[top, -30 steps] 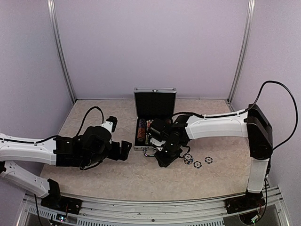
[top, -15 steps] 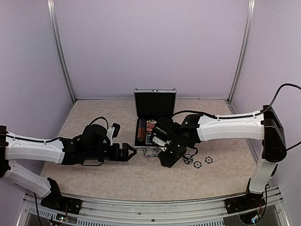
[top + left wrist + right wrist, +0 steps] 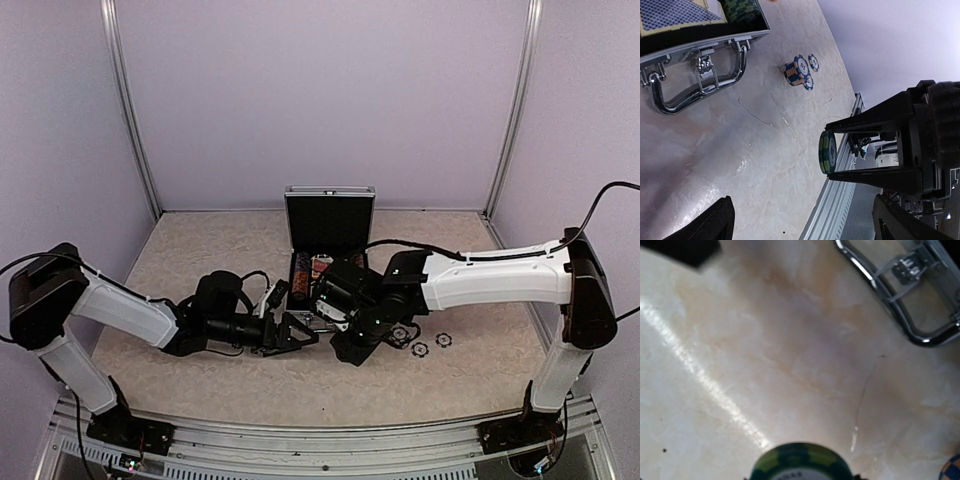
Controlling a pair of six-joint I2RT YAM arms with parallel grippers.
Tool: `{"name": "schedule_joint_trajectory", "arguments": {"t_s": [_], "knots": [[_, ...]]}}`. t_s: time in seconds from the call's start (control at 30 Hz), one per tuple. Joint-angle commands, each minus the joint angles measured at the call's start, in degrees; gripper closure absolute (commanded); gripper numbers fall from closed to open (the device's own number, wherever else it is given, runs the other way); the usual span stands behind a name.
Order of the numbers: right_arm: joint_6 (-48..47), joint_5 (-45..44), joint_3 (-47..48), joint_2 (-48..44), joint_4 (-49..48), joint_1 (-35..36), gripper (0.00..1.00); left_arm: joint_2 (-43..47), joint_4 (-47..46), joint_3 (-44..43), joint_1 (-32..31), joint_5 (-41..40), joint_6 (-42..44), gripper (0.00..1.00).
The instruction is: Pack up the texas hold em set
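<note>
The silver case [image 3: 300,312] lies open with its black-lined lid [image 3: 329,220] upright; rows of chips [image 3: 300,278] and card decks [image 3: 320,268] lie inside. Its chrome handle [image 3: 695,80] faces the arms. My right gripper [image 3: 346,347] hangs just in front of the handle, shut on green striped chips [image 3: 827,152] held on edge, also seen at the bottom of the right wrist view [image 3: 800,464]. My left gripper [image 3: 300,333] is wide open and empty, low over the table, left of the right gripper and facing it. Loose blue-and-white chips [image 3: 420,349] lie to the right.
A short stack of blue and orange chips [image 3: 795,73] stands beside flat chips [image 3: 813,62] right of the case. The handle also shows in the right wrist view [image 3: 900,310]. The table's metal front rail [image 3: 832,200] is in front of the grippers.
My left arm has reached right along the table, bringing its open gripper next to the right gripper. The right gripper has shifted slightly nearer and lower with the green chips.
</note>
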State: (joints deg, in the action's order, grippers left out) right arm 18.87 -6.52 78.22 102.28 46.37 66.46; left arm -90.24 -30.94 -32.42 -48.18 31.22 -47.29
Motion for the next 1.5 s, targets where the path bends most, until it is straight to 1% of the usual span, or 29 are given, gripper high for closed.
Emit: {"name": "schedule_joint_trajectory", "arguments": {"t_s": [0.0,0.1,0.2,0.6,0.83,1.07,1.13,1.37,1.47], "knots": [[-0.4,-1.0,0.8,-1.5,-0.8,1.1,0.88,-5.1,-14.6,-0.9,0.4,8.6,-5.8,0.06],[-0.5,-1.0,0.7,-1.5,-0.8,1.4,0.88,-8.4,-19.5,-1.3,0.3,10.5,-7.7,0.09],[-0.6,-0.9,0.4,-1.5,-1.2,1.6,0.88,-11.0,-22.2,-2.2,0.1,11.6,-8.8,0.10],[-0.6,-0.5,-0.1,-1.6,-2.1,2.0,0.88,-18.6,-27.7,-5.4,-1.8,12.8,-11.8,0.15],[-0.7,-0.3,-0.3,-1.5,-2.5,2.1,0.88,-20.8,-29.3,-6.5,-2.7,13.3,-12.8,0.18],[-0.7,-0.5,-0.6,-1.9,-2.8,2.2,0.88,-22.4,-31.0,-6.6,-2.9,13.4,-14.1,0.25],[-0.8,-0.3,-0.8,-2.2,-3.2,2.3,0.88,-22.9,-32.0,-6.3,-2.7,13.2,-15.0,0.25],[-0.7,0.0,-1.7,-2.4,-3.4,2.5,0.88,-24.9,-39.6,-4.0,-1.2,12.7,-20.4,0.22],[-0.8,0.1,-2.1,-2.5,-3.7,2.6,0.88,-25.1,-41.0,-3.4,-1.0,12.8,-21.2,0.22]]}}
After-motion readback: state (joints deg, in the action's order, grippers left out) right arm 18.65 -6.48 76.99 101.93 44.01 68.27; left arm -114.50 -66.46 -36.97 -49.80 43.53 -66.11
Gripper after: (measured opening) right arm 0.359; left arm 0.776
